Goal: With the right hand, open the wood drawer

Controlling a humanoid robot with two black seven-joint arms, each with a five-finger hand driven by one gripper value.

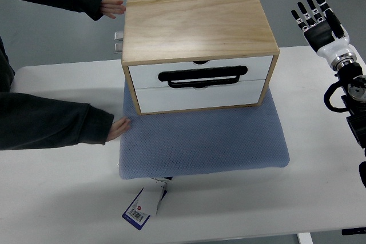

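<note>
Top view: nearest the camera, a tagged label (pixel 144 205) is seen poking out from under the front edge of a blue pad (pixel 206 141) on the white table (pixel 57 198). On the pad's far half the wood box (pixel 197 27) is set, its white drawer fronts turned toward the robot. The upper drawer (pixel 200 71) carries a black bar handle (pixel 203 76) and appears fully shut, flush with the frame; a second drawer front lies just below it. Pale pine grain is shown on the lid, with metal hardware on the left side.

The right hand (pixel 318 18) is held well apart from the box, off its far right corner, fingers straight and spread, nothing grasped. No left arm is visible.

For the reach to go well, the hand would likely need to be brought in front of the handle, fingers hooked behind the bar, and the pull kept straight toward the robot — a slanted pull could jam the drawer. The box is steadied by a person's hands (pixel 119 127), one at the pad's left edge, one at the far left corner.
</note>
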